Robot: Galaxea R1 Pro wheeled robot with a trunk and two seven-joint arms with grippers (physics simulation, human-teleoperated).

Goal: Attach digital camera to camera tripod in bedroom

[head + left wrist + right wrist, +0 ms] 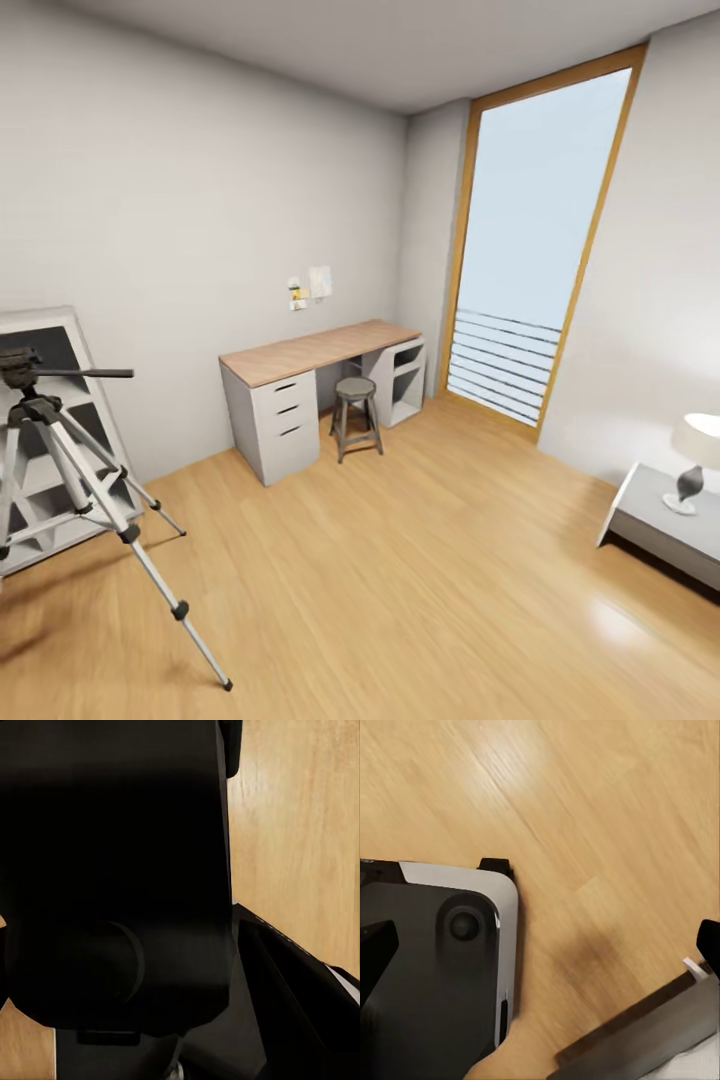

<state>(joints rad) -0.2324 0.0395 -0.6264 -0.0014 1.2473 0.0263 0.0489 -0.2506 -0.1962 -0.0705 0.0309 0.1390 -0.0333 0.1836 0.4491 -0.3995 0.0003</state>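
Observation:
The camera tripod (pixel 62 455) stands on the wood floor at the far left of the head view, silver legs spread. Its black head (pixel 20 368) is bare and its pan handle (pixel 92 373) points right. In the left wrist view a black boxy body with a round lens bulge, the digital camera (pixel 112 870), hangs over the floor right in front of the lens. It hides the left gripper's fingers, which appear shut on it. In the right wrist view my right gripper (pixel 542 949) is open and empty above the floor.
This is the bedroom: a white cube shelf (pixel 50 340) behind the tripod, a wood-topped desk (pixel 320 352) with a grey stool (pixel 356 412), a tall window (pixel 540 250), and a nightstand (pixel 660 515) with a lamp (pixel 695 450). The robot's base (pixel 435 967) shows below the right gripper.

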